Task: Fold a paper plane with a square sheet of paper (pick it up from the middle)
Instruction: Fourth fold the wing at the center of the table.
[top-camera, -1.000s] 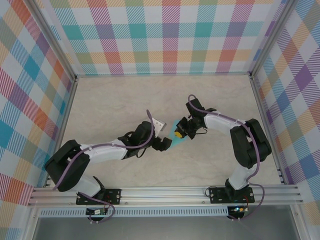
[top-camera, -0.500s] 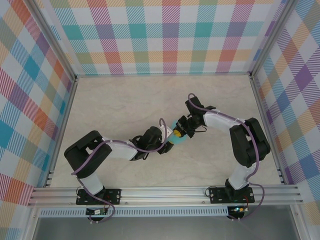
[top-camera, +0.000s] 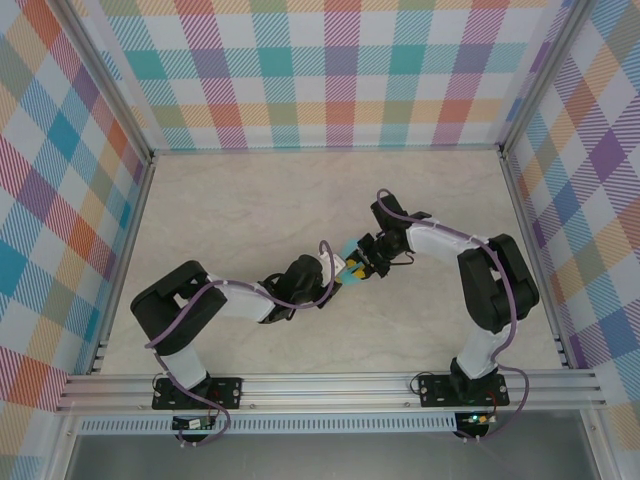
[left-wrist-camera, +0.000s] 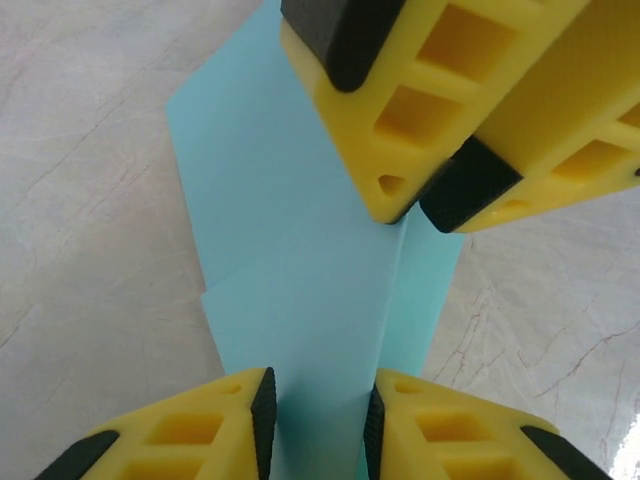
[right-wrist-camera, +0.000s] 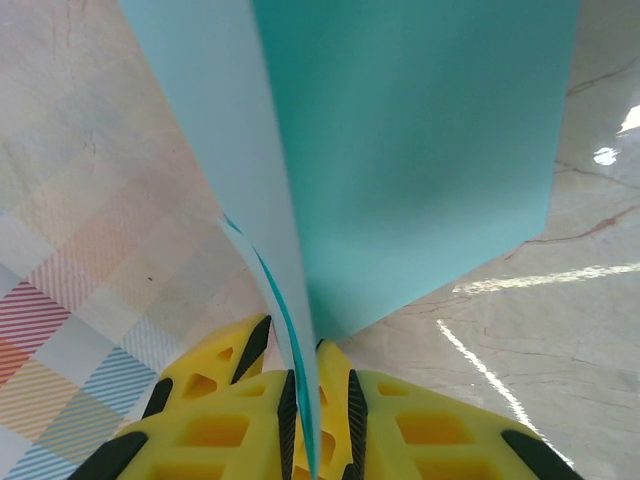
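Note:
The paper plane (top-camera: 347, 250) is a turquoise sheet folded into a narrow strip with a long crease, held up at mid-table between both grippers. In the left wrist view the paper plane (left-wrist-camera: 300, 250) runs down into my left gripper (left-wrist-camera: 320, 405), whose pads are still apart on either side of it. My right gripper (left-wrist-camera: 425, 195) meets the crease edge from above. In the right wrist view the paper plane (right-wrist-camera: 430, 150) stands edge-on in my right gripper (right-wrist-camera: 320, 395). It lies against one pad, with a small gap to the other. From above, my left gripper (top-camera: 338, 281) and right gripper (top-camera: 359, 267) almost touch.
The pale marbled table (top-camera: 250, 210) lies open all round the grippers. Checked walls (top-camera: 340, 70) close the back and both sides. An aluminium rail (top-camera: 330, 390) runs along the near edge by the arm bases.
My left arm has come down at the paper and its jaws are closing round it. The right jaws have eased apart a little, and that arm has stayed in place.

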